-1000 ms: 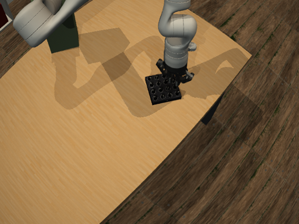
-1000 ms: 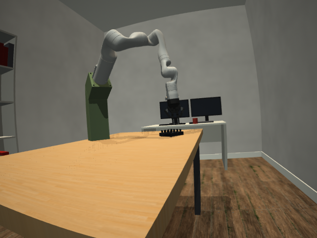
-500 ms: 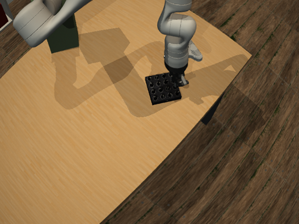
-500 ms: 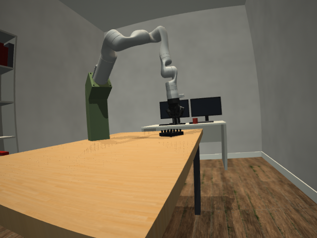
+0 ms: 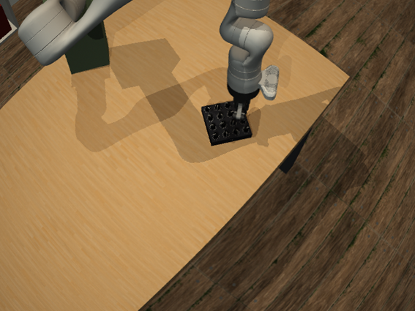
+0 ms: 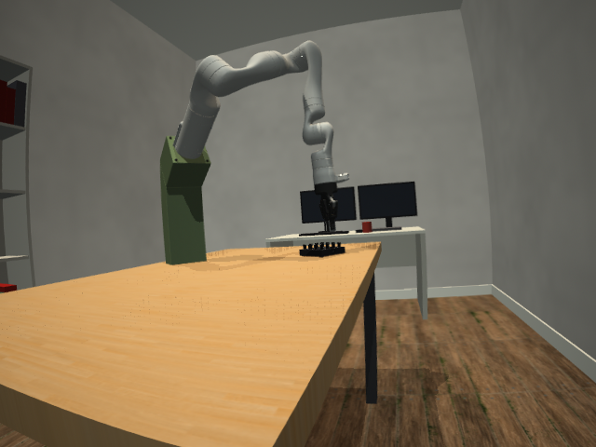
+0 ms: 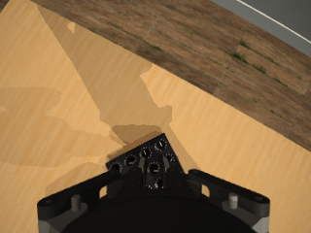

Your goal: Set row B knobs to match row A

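From here, the knob box (image 5: 212, 143) (image 6: 321, 252) (image 7: 111, 161) sits on the worktop (image 5: 119, 198) (image 6: 192, 336) (image 7: 219, 131) directly beneath the jaws (image 5: 238, 114) (image 6: 330, 229), which hang above it, slightly parted and empty. They probably need lowering onto a knob, though I can't tell which; the box's edges run slantwise to them.

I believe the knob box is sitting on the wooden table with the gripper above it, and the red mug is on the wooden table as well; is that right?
Not quite: the exterior view shows the red mug on the white desk behind, not on the wooden table.
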### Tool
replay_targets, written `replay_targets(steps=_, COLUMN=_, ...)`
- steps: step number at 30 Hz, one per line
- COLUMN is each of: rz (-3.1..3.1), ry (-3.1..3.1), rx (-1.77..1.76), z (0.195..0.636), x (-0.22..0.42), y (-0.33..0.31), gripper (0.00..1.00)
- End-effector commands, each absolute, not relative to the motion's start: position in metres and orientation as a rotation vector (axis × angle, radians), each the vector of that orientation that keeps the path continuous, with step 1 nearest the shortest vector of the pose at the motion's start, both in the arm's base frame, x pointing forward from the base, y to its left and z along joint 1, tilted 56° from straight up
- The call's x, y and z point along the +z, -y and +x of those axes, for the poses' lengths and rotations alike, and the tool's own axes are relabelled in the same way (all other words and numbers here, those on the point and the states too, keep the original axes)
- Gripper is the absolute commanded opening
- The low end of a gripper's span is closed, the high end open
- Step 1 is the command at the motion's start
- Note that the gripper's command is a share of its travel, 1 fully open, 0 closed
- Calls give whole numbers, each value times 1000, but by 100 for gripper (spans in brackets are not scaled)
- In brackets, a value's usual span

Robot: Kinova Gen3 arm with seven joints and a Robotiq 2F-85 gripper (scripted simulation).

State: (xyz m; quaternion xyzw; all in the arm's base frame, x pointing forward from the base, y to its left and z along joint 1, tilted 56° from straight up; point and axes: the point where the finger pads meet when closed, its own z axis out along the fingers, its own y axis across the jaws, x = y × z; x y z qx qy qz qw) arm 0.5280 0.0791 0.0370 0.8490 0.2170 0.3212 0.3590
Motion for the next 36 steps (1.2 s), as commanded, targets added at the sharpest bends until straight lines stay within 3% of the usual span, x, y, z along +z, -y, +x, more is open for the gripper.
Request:
replay_targets(steps=1, rz=2243, ry=-445, rx=876, z=527, x=39, y=-81, gripper=19)
replay_targets(steps=21, rz=2399, ry=272, rx=1104, z=511, x=40, y=-76, gripper=19)
replay_targets(steps=36, rz=2408, ry=442, rx=1144, z=506, x=39, y=-75, gripper=19)
